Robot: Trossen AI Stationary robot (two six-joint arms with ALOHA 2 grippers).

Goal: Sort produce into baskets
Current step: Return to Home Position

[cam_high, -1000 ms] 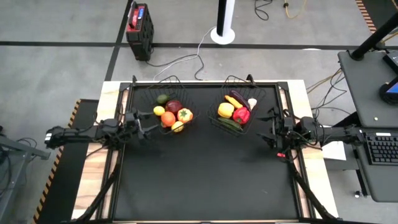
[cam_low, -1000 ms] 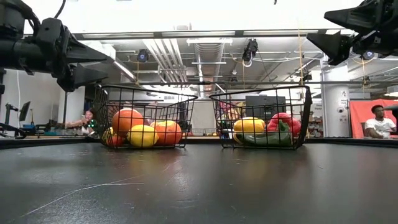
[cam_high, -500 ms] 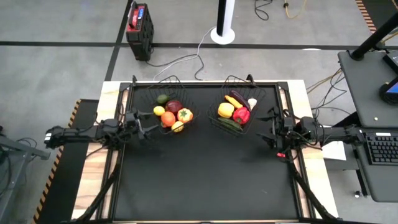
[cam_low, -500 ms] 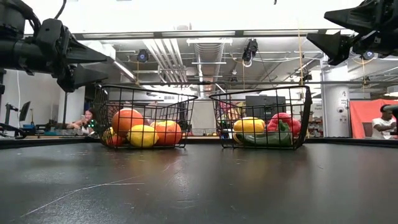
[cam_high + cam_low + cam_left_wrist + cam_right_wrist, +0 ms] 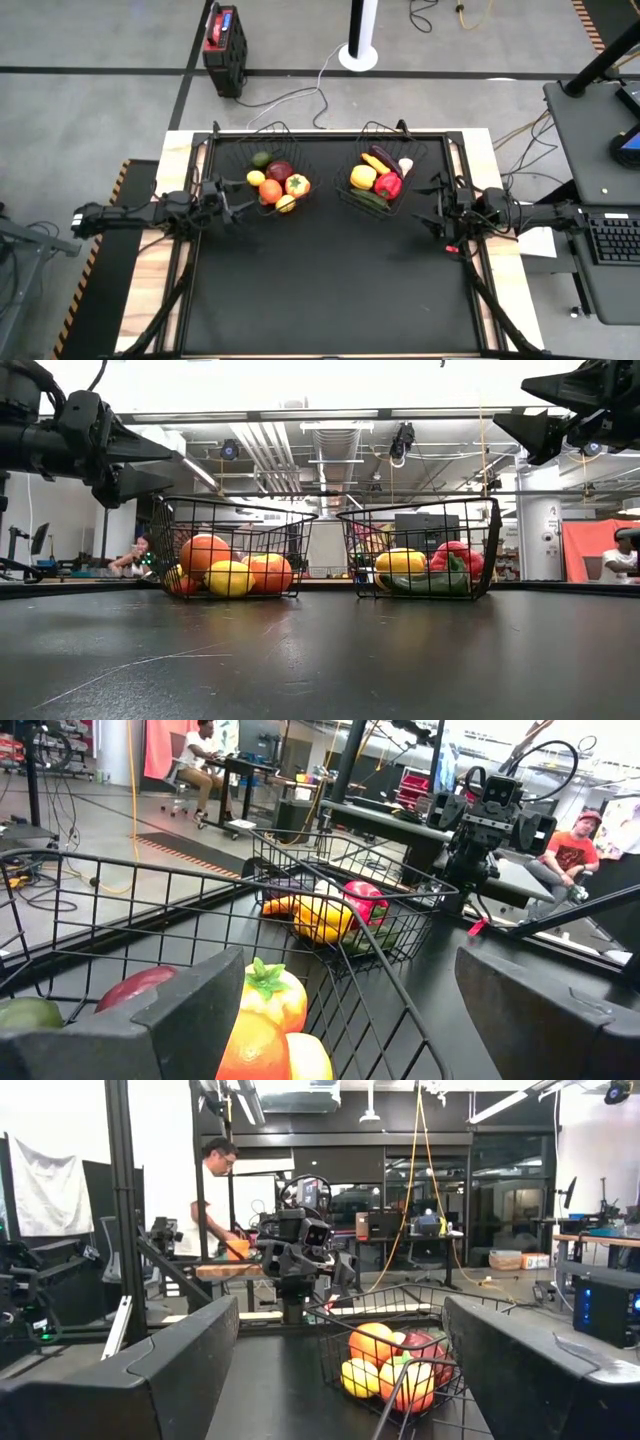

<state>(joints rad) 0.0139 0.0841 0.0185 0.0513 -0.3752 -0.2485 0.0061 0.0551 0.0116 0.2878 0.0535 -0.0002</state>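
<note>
Two black wire baskets stand at the table's far side. The left basket [image 5: 273,160] holds red, orange, yellow and green produce [image 5: 280,183]. The right basket [image 5: 385,165] holds a yellow fruit, a red pepper, an eggplant, garlic and a cucumber [image 5: 378,180]. My left gripper [image 5: 238,207] is open and empty, above the table just left of the left basket. My right gripper [image 5: 428,205] is open and empty, above the table just right of the right basket. Both baskets also show in the low view [image 5: 232,550] [image 5: 420,550].
The black table top [image 5: 330,280] lies bare on the near side of the baskets. A red and black box [image 5: 224,38] and a white post [image 5: 360,40] stand on the floor beyond the table. People sit in the room behind, seen in the low view [image 5: 135,552].
</note>
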